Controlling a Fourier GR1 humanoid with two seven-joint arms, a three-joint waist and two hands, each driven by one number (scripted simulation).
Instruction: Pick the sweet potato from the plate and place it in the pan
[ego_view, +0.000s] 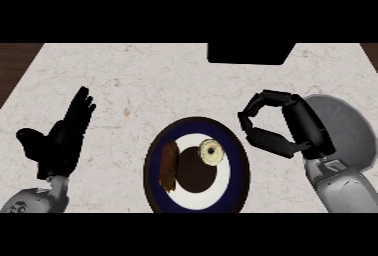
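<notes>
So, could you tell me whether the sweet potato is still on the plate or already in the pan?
On the plate: the sweet potato lies along its left side, untouched by either hand.

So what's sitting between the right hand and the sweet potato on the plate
In the head view, between the right hand and the sweet potato lie the plate rim, its dark painted centre and a pale disc.

two grey forearms — each ending in a black robot hand (59, 140).

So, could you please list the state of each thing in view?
Sweet potato: lying on the plate, not held.
Plate: on the counter, still loaded.
Pan: partly hidden by the right arm.
Left hand: open, resting.
Right hand: curled, holding nothing.
</notes>
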